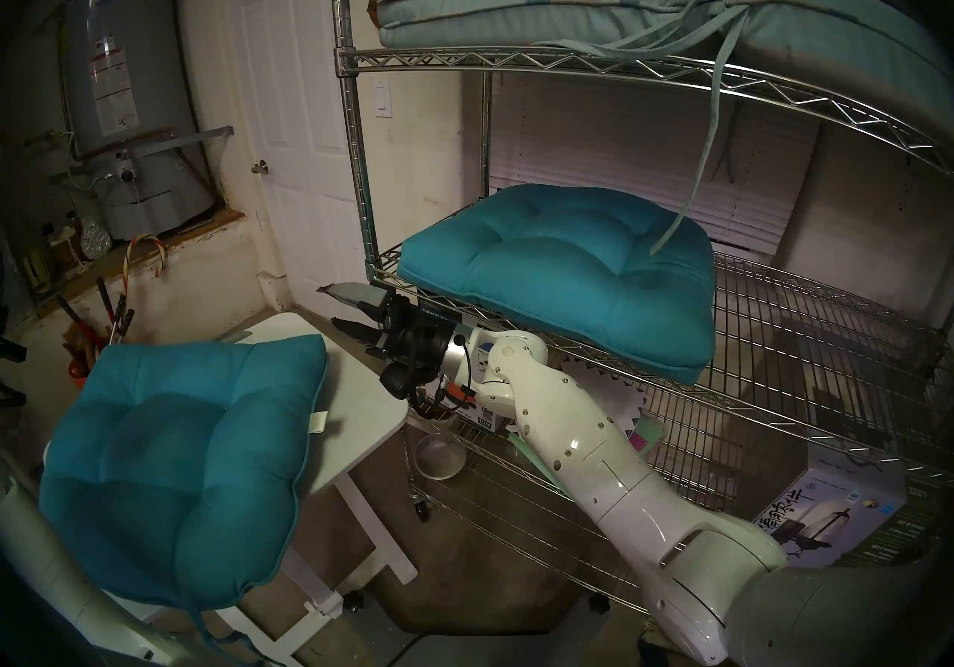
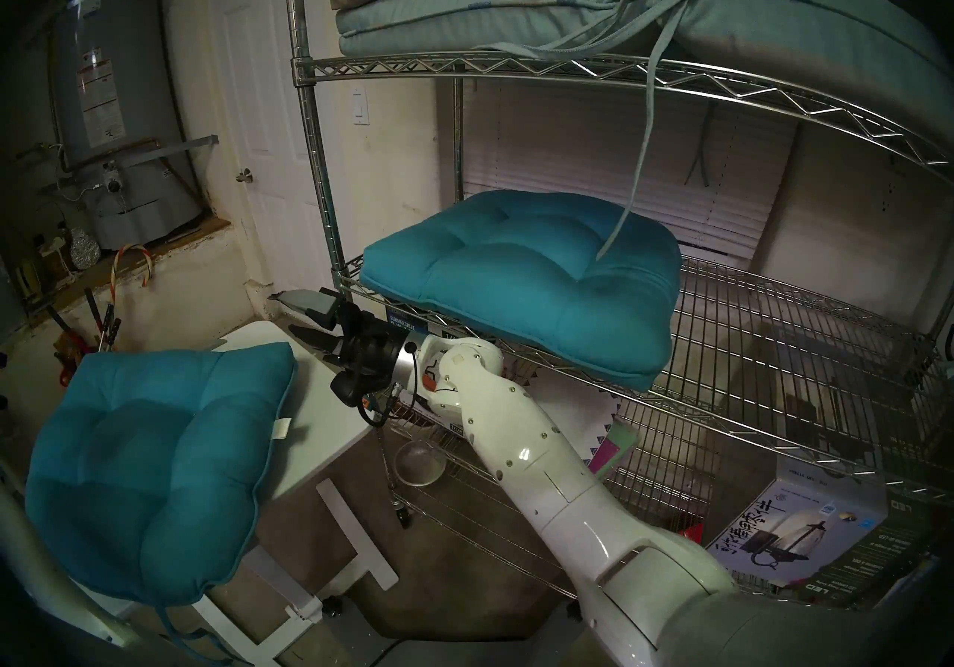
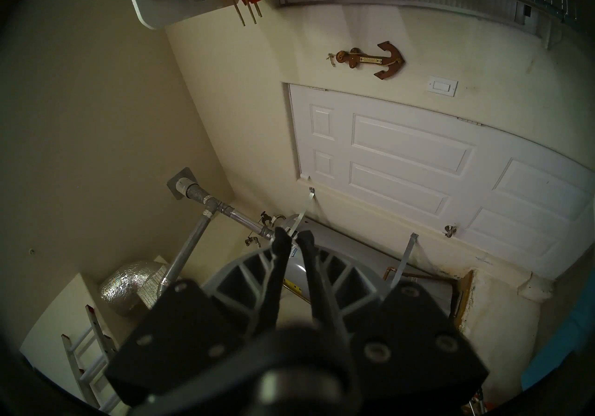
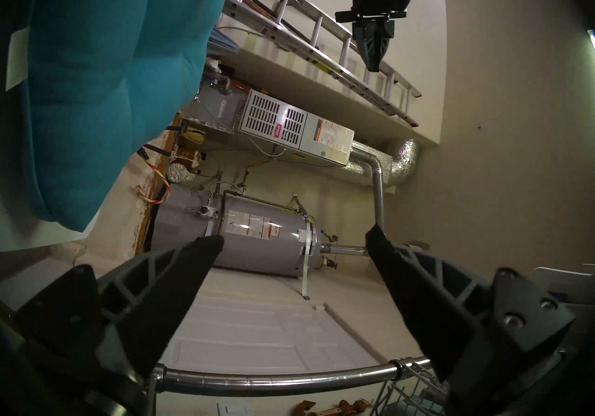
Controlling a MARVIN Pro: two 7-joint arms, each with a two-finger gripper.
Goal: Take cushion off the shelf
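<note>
A teal tufted cushion [image 1: 562,273] is lying on the middle tier of the shelf [image 1: 805,340], toward its left end, with its near edge overhanging the wire front rail; a second teal cushion [image 1: 175,464] is already resting on the small white table [image 1: 361,418] at about eight o'clock from it. The right gripper [image 1: 343,312] is hovering at about nine o'clock from the shelved cushion, just outside the chrome corner post [image 1: 361,185], its jaws spread wide and holding nothing. The left gripper [image 4: 373,48] is showing only in the wrist views, its fingers drawn close together with a narrow gap and nothing between them; whether that counts as fully pressed shut I cannot tell. The cushion is looking soft, plump and light, likely sagging and folding when lifted by one edge, and its fabric is probably offering decent friction. The sensible hold seems to be the overhanging piped front edge, or the near left corner at roughly nine o'clock on the cushion, pinching deep enough to catch padding and not only the seam. A pale tie [image 1: 692,175] dangling from the upper cushions [image 1: 542,5] is hanging in front of the cushion and could snag.
</note>
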